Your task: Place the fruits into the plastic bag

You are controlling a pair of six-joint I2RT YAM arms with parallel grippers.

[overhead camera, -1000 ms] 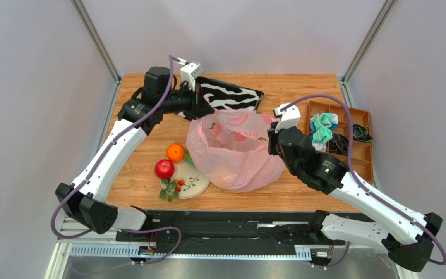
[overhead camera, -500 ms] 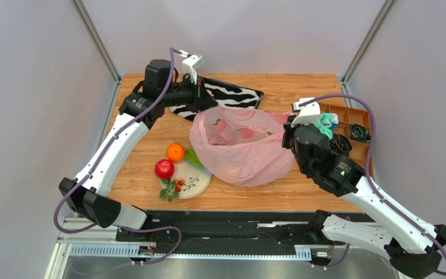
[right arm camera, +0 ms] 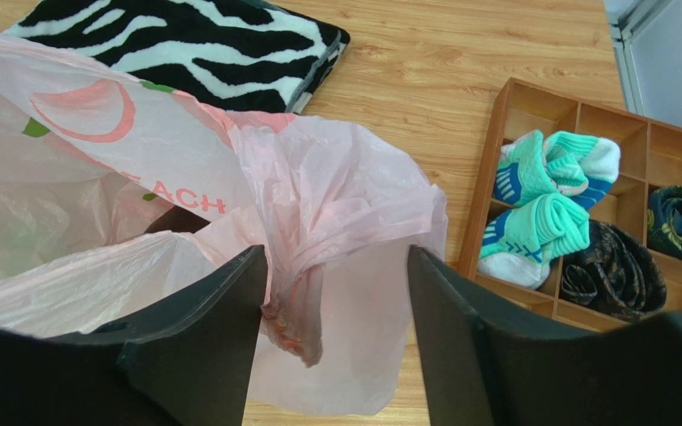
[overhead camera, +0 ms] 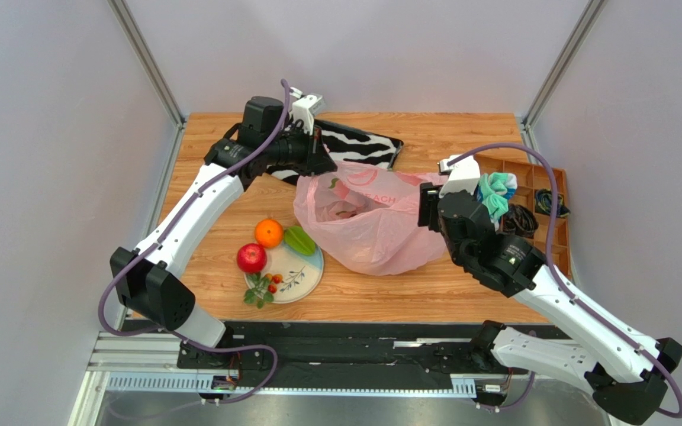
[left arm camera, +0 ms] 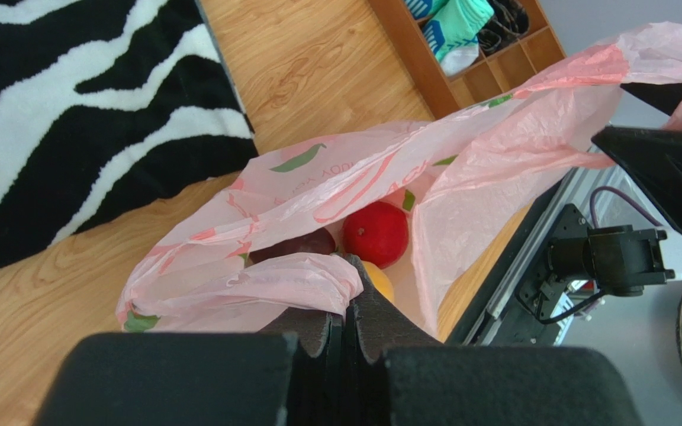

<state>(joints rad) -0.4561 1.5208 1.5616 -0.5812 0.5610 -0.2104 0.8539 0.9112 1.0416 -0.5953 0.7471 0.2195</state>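
The pink plastic bag (overhead camera: 376,232) lies slumped mid-table with its mouth open. My left gripper (overhead camera: 323,165) is shut on the bag's far-left handle (left arm camera: 273,280). Through the mouth, the left wrist view shows a red fruit (left arm camera: 376,233), a dark maroon one (left arm camera: 298,243) and a yellow-orange one (left arm camera: 378,284) inside. My right gripper (overhead camera: 425,206) stands open at the bag's right rim, where a crumpled handle (right arm camera: 304,319) hangs loose between its fingers. An orange (overhead camera: 269,232), a red apple (overhead camera: 250,258), a green ridged fruit (overhead camera: 300,240) and a berry sprig (overhead camera: 264,287) sit on or at the plate (overhead camera: 307,277).
A zebra-striped pouch (overhead camera: 359,146) lies behind the bag at the back of the table. A wooden compartment tray (overhead camera: 551,232) with rolled socks (overhead camera: 494,193) stands at the right edge. The arm bases and a rail run along the near edge.
My right gripper has opened and let go of the bag's handle, and the bag has sagged lower. My left arm has shifted right with its handle. The green fruit now shows on the plate.
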